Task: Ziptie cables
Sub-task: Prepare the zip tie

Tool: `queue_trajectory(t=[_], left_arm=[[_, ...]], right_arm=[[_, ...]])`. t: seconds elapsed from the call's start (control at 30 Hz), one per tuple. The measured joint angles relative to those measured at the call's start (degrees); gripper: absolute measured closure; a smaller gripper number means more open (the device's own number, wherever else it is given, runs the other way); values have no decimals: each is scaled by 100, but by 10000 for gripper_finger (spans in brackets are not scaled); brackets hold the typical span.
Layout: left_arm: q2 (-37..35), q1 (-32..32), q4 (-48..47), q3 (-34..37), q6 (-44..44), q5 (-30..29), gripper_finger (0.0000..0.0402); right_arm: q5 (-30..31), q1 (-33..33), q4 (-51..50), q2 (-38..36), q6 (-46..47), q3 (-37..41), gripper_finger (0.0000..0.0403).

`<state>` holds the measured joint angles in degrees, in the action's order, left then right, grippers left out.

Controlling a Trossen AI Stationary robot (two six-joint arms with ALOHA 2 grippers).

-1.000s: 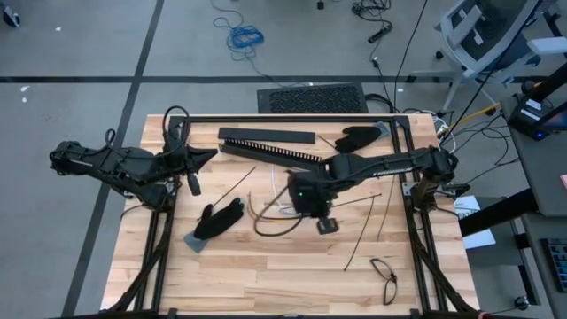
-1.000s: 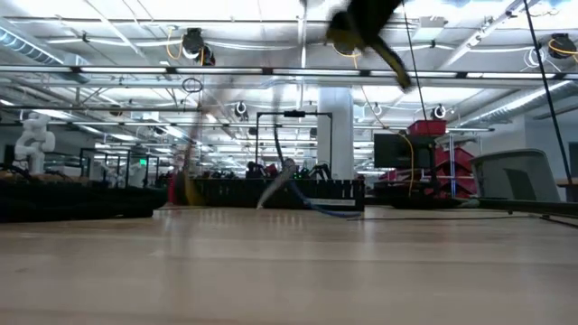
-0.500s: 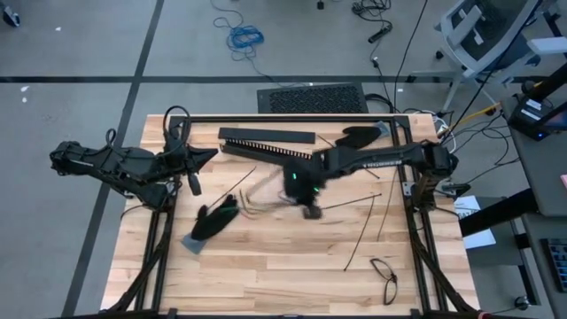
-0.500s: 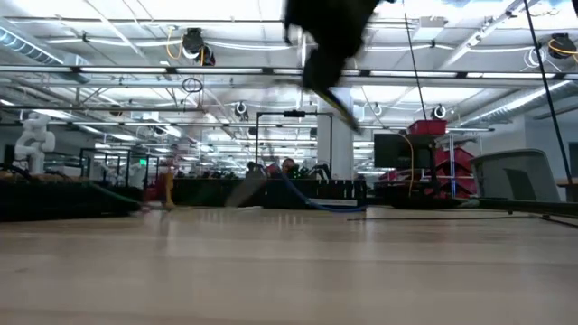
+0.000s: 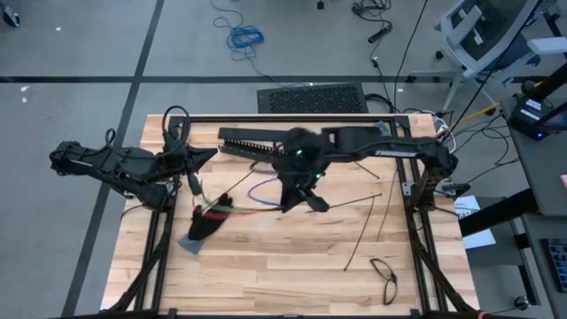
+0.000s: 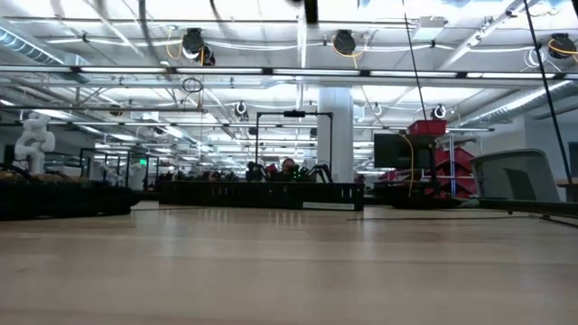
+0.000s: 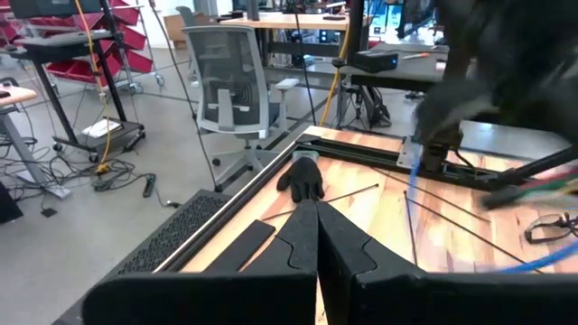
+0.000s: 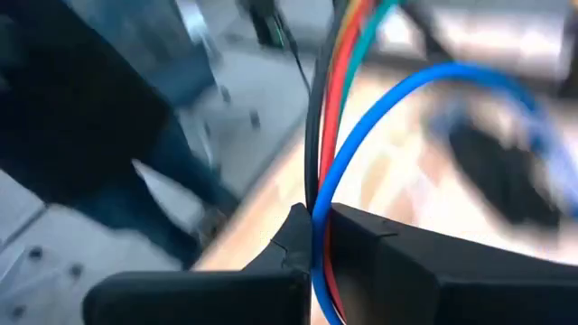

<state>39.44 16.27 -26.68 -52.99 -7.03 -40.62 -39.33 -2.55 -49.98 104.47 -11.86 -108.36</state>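
Overhead, right gripper (image 5: 291,197) pinches the cables (image 5: 252,211); left gripper (image 5: 205,154) closed.

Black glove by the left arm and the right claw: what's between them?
Coloured cables stretch from the glove to the right gripper, shut on them; the high view shows it.

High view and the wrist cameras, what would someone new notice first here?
The right gripper, lifted over the middle of the wooden table, is shut on the cables, a coloured bunch trailing toward the black glove on the table's left side. The left gripper waits shut at the left edge, and a long black slotted bar lies along the far side.
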Motion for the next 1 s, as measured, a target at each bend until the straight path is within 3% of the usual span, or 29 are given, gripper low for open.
queue_trajectory(t=[0.1, 0.2, 0.43, 0.57, 0.67, 0.77, 0.87, 1.0], left_arm=[[0, -2, 0, 0, 1, -21, 402], [0, -2, 0, 0, 33, -65, 402], [0, -2, 0, 0, 31, -192, 402], [0, -2, -1, 0, 31, -192, 401], [0, -2, -2, 0, 31, -193, 401], [0, -2, -41, 0, 36, -192, 401], [0, -2, -138, 0, 38, -193, 401], [0, 0, -153, 0, 40, -194, 401]], right_arm=[[-29, -80, 223, 87, 171, 518, 391], [-213, -120, 1295, 61, 468, 821, 391], [-433, -260, 3051, 66, 1198, 840, 391], [-317, -367, 1883, 31, 1021, 824, 391], [707, -389, 64, 42, 304, 842, 391], [1649, -489, -964, 132, -62, 1141, 391], [1965, -673, -1437, 239, 221, 1836, 392], [2011, -832, -1045, 232, 581, 3101, 392]])
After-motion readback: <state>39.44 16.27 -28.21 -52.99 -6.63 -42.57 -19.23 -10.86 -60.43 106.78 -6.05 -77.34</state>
